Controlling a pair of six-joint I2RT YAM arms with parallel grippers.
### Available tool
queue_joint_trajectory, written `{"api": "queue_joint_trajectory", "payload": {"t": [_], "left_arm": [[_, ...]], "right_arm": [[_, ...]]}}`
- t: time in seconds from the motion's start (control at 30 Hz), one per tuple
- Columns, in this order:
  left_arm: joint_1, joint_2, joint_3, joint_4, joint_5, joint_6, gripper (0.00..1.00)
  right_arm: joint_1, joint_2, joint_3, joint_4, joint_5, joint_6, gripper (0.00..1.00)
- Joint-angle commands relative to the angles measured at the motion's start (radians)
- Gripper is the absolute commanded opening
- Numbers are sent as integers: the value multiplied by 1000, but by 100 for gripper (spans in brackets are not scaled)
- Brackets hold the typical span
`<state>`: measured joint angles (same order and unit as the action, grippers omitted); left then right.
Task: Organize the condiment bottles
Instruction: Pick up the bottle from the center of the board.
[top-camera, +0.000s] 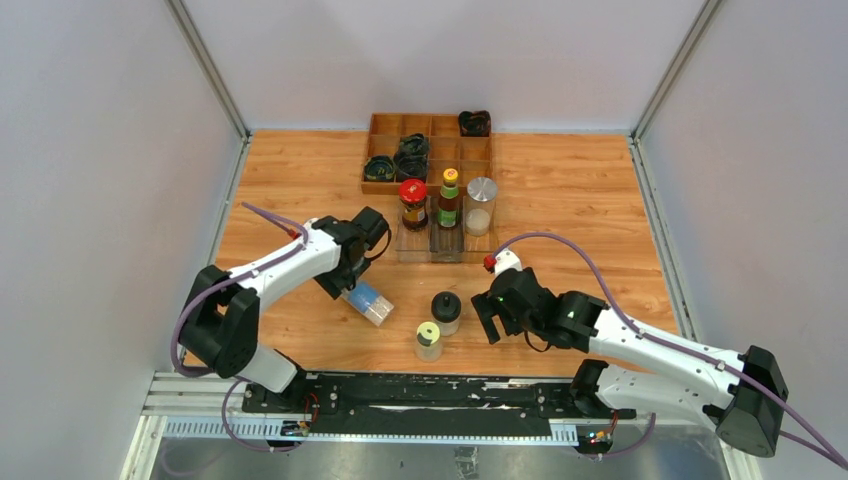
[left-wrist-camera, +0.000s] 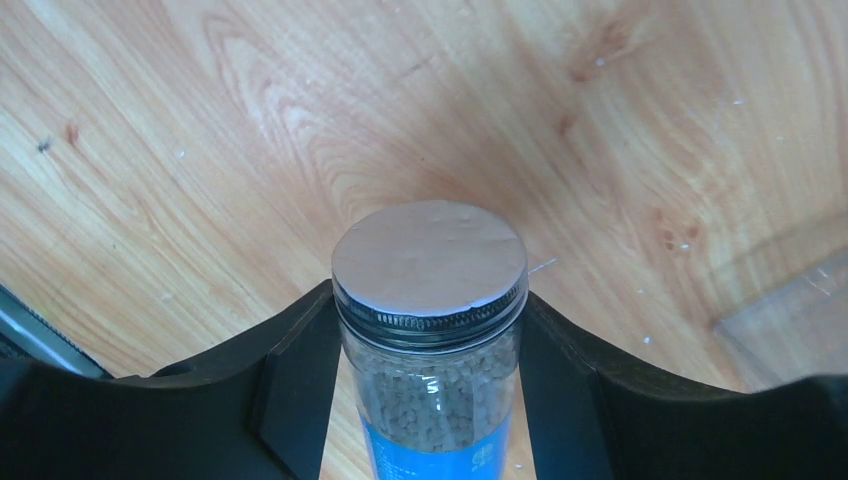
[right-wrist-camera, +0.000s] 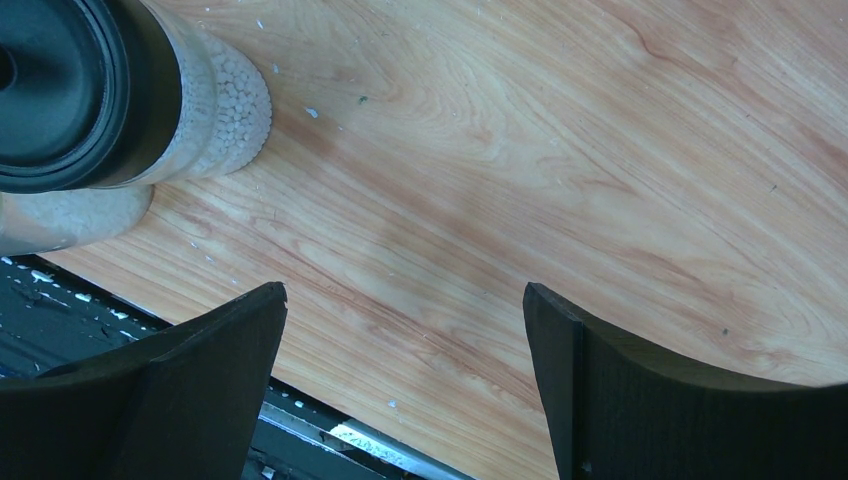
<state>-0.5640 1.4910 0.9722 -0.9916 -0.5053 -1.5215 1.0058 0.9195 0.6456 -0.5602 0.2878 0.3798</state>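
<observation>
1. The wooden surface (top-camera: 560, 200) has pale grain flecked with white specks.
2. At the far side stands a wooden divided box (top-camera: 385, 122), with a clear tray (top-camera: 410, 248) just in front of it.
3. Near the front edge, a black-capped jar (top-camera: 446, 312) and a yellow-green-capped jar (top-camera: 429, 340) stand upright, close together.
4. Left of them is a blue-labelled jar (top-camera: 367, 303) on its side. I can't tell if it rests on the wood.

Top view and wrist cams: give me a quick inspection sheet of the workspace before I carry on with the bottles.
Surface: wooden table, small pale specks on it.
Job's things: red-capped jar, yellow-capped bottle and silver-capped jar stand in the clear tray; black-domed jar and pale-yellow-capped jar stand near the arms; blue-label jar is tipped on its side.
Clutter: wooden box behind the tray, holding dark coiled bundles.
Grippers: left gripper closed on the blue-label jar; right gripper open over bare wood beside the black-domed jar.
Cables: purple cables loop along both arms; the right one arches close to the tray.
Surroundings: pale walls; nothing else seen.
</observation>
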Motion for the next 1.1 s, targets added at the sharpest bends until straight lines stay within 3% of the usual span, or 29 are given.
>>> {"api": "queue_joint_trajectory", "payload": {"t": [0.0,0.6,0.77,1.07], "left_arm": [[7,-37,44,-7,-91,102,20],[-1,-155,149,-1,-366,390,17],[-19,-188,171,3,-476,448,12],[-115,-178,143,7,-722,435,7]], "right_arm": [[14,3,-15,-2,-1,19,94],[14,44,-11,7,5,22,94],[14,57,-1,7,8,22,94],[14,60,11,0,12,20,93]]}}
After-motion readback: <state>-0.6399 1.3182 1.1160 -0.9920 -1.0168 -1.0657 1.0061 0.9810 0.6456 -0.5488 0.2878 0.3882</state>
